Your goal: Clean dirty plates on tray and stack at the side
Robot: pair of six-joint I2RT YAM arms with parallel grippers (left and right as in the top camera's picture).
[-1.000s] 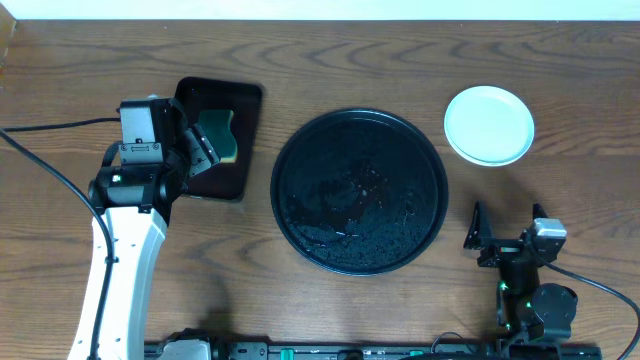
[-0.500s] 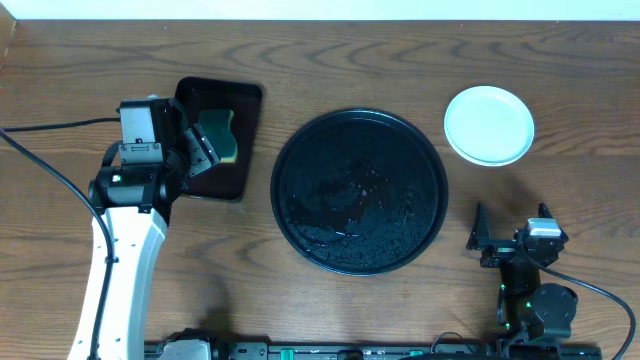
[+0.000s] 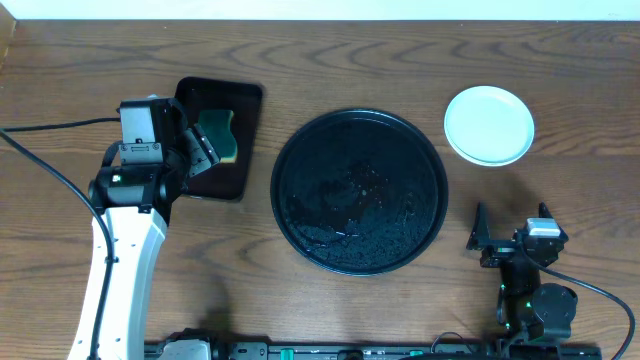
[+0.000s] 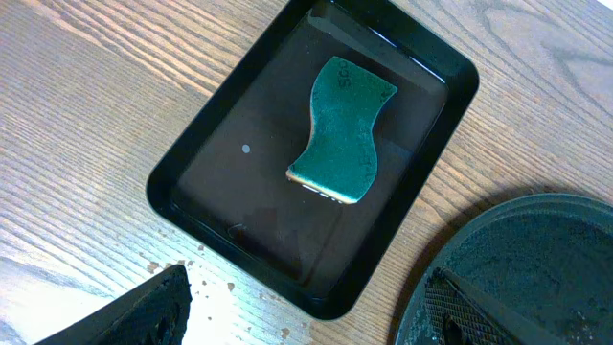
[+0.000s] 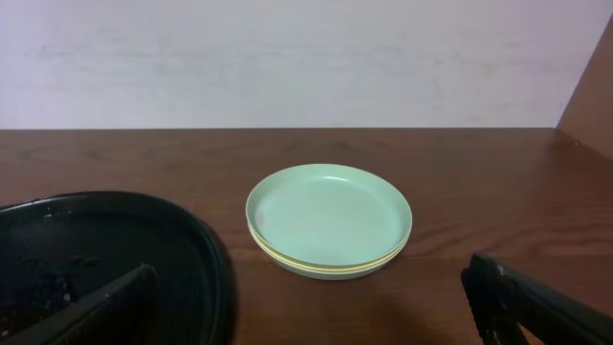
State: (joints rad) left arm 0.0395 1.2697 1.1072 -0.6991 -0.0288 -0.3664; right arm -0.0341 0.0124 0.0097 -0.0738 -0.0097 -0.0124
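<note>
Dark wood bench (image 3: 330,60) looks pretty much sorted. The large round black tray (image 3: 360,190) sits empty, with the pale mint and yellow plates (image 5: 329,218) stacked off its right side and the green sponge (image 4: 342,129) lying off its left. On the left gripper (image 4: 306,316) and right gripper (image 5: 316,316), the jaws gape wide, holding nothing. I'd say nothing's left to do.

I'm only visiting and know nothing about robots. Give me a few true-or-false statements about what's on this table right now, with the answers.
1. The large round black tray has no plates on it. True.
2. The green sponge lies on bare wood. False: it lies inside the small rectangular black tray.
3. The round plates sit stacked on the wooden table, beside the round tray. True; the top one is mint, with a yellow rim showing under it.
4. The right gripper is clamped on a plate. False: it is open, empty and apart from the stack.
</note>
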